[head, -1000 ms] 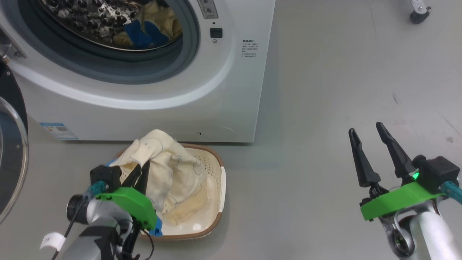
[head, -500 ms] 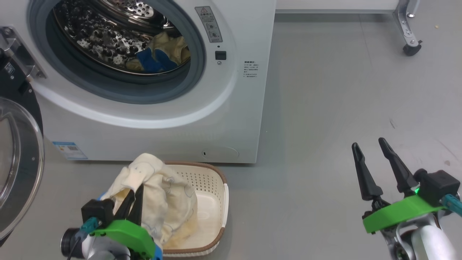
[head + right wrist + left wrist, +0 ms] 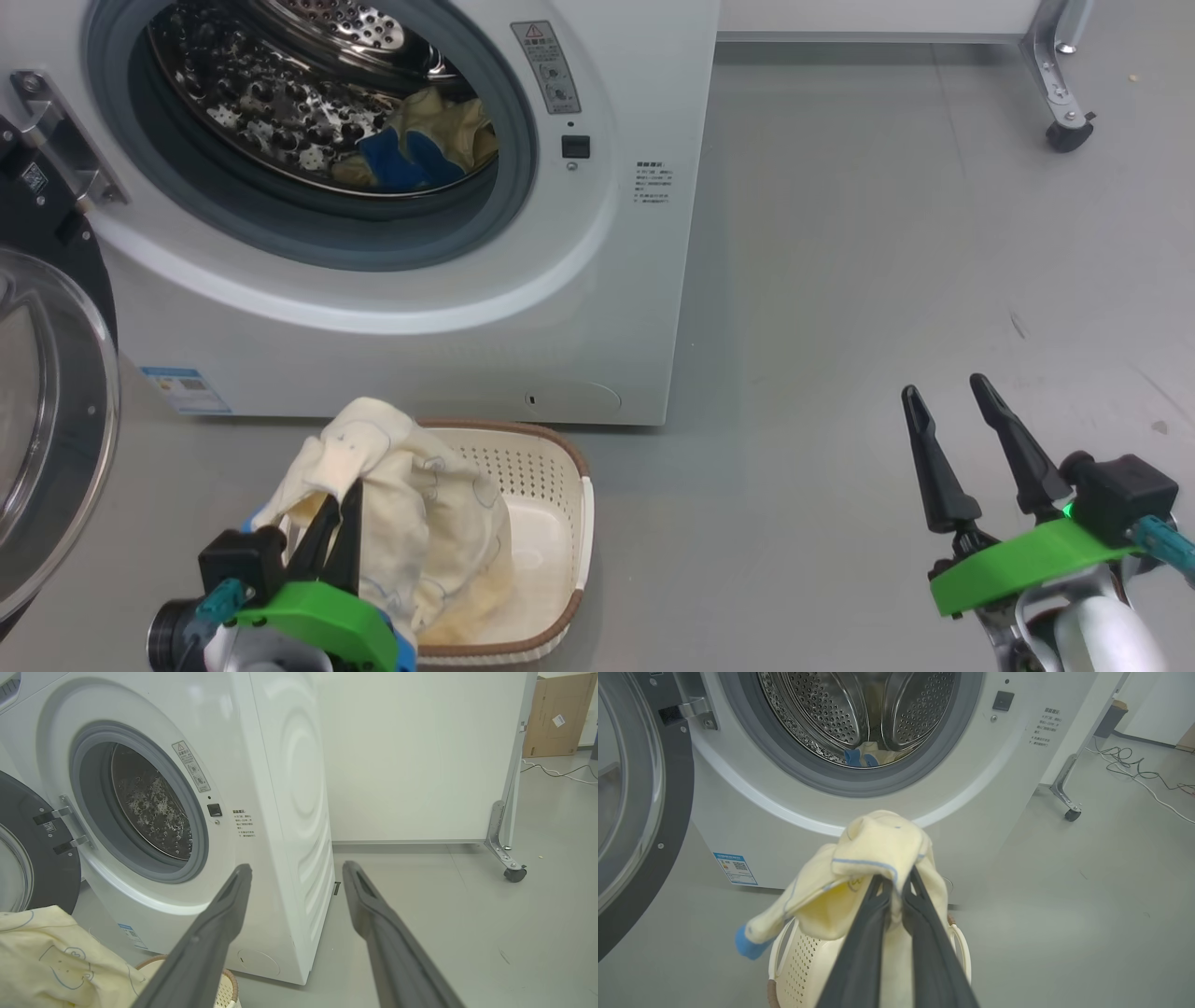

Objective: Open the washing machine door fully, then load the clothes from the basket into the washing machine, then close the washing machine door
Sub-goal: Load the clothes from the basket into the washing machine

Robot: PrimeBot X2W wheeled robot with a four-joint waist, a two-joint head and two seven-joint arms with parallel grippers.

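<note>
Currently, the left gripper (image 3: 339, 499) is clamped on a cream garment (image 3: 411, 523) and holds it raised over the basket (image 3: 584, 532), with the lower folds hanging into it. The basket stands on the floor (image 3: 840, 280), near the front of the washing machine (image 3: 597, 308). The washing machine door (image 3: 65, 439) stands swung open at the left. A second garment (image 3: 429, 149) lies inside the drum (image 3: 261, 103). The right gripper (image 3: 943, 390) hangs at the right, fingers spread, grasping nothing.

The washing machine (image 3: 616, 308) has a grey sticker (image 3: 546, 65) with a warning triangle, small dark print (image 3: 653, 182) and a blue label (image 3: 187, 390). All words are too small to read.
</note>
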